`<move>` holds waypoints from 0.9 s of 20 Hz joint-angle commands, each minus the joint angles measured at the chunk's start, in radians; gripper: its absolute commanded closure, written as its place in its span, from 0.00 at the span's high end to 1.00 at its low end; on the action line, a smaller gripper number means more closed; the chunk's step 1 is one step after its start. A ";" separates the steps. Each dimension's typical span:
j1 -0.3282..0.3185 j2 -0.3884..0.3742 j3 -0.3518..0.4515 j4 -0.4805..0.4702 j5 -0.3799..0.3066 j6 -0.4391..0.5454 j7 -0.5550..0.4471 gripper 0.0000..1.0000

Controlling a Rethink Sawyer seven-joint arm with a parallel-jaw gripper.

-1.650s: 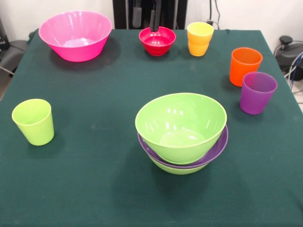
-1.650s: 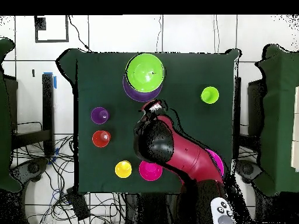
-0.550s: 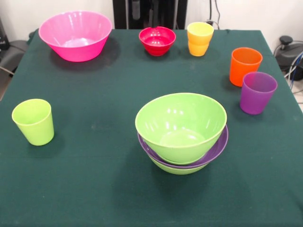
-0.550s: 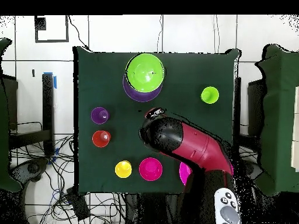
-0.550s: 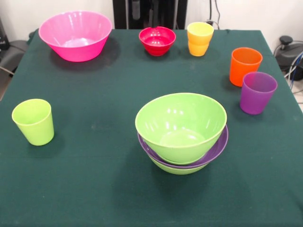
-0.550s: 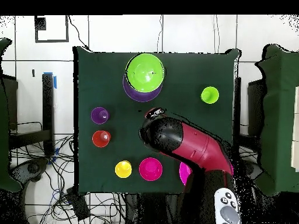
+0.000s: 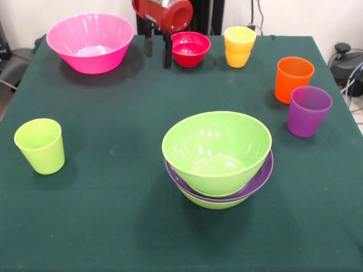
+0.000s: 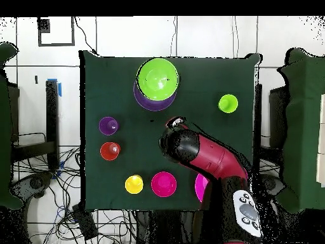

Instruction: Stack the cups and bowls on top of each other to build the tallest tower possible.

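Dark green cloth-covered table; positions given clockwise on the front view's face, centre taken at mid-table

- Centre, toward 5 o'clock: tower of three nested glossy plastic bowls: a large lime green bowl uppermost, a wide shallow purple bowl under it, a second lime green bowl at the base, only its bottom showing. In the overhead view the same stack sits at 12 o'clock
- 11 o'clock: large pink plastic bowl, upright, alone
- 12 o'clock: small red plastic bowl, upright
- 1 o'clock: yellow-orange tapered plastic cup, just beside the red bowl, apart from it
- 2 o'clock: orange plastic cup; translucent purple plastic cup next to it, seemingly touching or nearly so
- 9 o'clock: lime green plastic cup, well apart from everything else
- Red and black robot arm at the top edge; its gripper hangs between pink bowl and red bowl, two dark fingers spread apart, nothing between them
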 commanded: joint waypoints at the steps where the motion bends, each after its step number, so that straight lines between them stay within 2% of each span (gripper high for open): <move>1: 0.000 0.095 0.117 0.047 -0.049 -0.081 0.065 1.00; 6: 0.019 0.107 0.113 0.082 -0.030 -0.120 0.106 1.00; 18: 0.119 0.052 0.039 0.166 0.017 -0.091 0.173 1.00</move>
